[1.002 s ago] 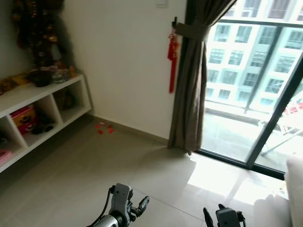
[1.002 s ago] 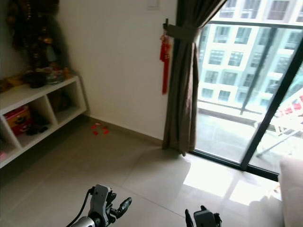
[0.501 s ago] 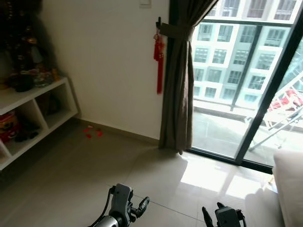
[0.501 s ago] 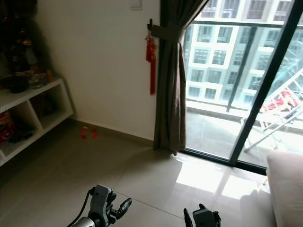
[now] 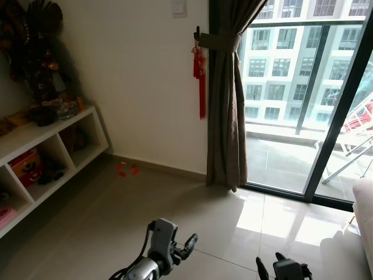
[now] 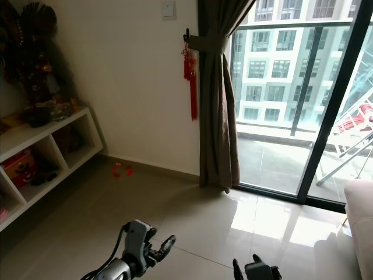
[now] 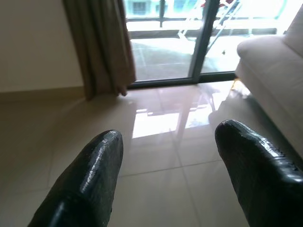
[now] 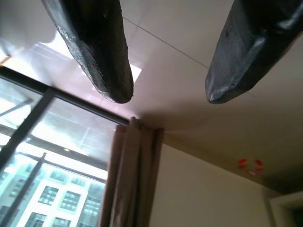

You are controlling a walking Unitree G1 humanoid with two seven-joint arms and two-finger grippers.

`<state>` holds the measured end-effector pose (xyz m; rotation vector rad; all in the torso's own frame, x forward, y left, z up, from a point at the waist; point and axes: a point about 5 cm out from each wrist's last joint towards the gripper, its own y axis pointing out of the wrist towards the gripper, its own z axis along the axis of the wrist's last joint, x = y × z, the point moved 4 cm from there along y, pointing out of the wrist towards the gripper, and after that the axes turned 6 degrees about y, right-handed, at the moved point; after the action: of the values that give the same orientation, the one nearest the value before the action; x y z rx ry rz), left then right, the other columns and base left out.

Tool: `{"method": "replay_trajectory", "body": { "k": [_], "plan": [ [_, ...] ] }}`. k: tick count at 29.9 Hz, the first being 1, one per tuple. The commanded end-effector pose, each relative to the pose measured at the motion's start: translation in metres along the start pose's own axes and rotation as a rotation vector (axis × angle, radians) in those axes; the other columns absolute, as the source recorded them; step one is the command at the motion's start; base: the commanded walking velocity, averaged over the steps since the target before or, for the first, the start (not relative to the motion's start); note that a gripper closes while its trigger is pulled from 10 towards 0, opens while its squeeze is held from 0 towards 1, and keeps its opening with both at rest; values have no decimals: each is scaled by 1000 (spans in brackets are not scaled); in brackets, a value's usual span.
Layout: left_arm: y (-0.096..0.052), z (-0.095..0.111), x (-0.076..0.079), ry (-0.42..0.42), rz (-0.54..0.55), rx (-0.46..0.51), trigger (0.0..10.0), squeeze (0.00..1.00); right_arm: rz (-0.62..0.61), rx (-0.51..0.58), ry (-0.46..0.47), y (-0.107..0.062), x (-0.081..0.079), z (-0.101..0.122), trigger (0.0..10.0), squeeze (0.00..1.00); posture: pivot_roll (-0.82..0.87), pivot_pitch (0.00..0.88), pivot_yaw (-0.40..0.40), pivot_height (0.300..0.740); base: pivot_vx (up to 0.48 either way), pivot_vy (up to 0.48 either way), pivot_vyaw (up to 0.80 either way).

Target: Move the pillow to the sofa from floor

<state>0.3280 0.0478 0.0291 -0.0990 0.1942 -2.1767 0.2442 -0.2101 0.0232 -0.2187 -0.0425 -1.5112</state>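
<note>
Grippers hang low over the glossy beige tiled floor (image 5: 87, 221) — left gripper (image 7: 165, 142) and right gripper (image 8: 165, 90) both spread wide, empty — white sofa (image 7: 279, 80) near the floor's right edge.

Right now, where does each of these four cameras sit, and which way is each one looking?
Left eye view: on the head, looking forward and down at tiled floor, curtain and white shelf; both claws show low down, left claw, right claw.
Right eye view: beside it on the head, same scene, sofa at the right edge.
Left wrist view: along the left claw's open fingers toward curtain, glass door and sofa.
Right wrist view: along the right claw's open fingers toward curtain and red scraps.
All four share the curtain.
</note>
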Motion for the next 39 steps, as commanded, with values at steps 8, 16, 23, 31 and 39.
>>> {"method": "replay_trajectory", "body": {
  "k": [8,16,23,31,39],
  "plan": [
    [-2,0,-7,-21,75,15,10000,0,53,2,-25,5,1,9,10000,0,31,0,66,740,0,0,0],
    [-4,-1,-7,-22,108,25,10000,0,69,-3,-31,12,2,11,10000,0,125,0,38,740,0,0,0],
    [-19,-3,-23,-44,228,58,10000,0,173,-11,-25,30,-20,12,10000,0,234,0,-12,740,0,0,0],
    [-25,-4,-31,-49,294,70,10000,0,247,-4,-32,45,-31,19,10000,0,321,0,-63,740,0,0,0],
    [-26,-1,-35,-32,306,73,10000,0,244,6,-12,52,-33,22,10000,0,290,0,-38,740,0,0,0]
  ]
}}
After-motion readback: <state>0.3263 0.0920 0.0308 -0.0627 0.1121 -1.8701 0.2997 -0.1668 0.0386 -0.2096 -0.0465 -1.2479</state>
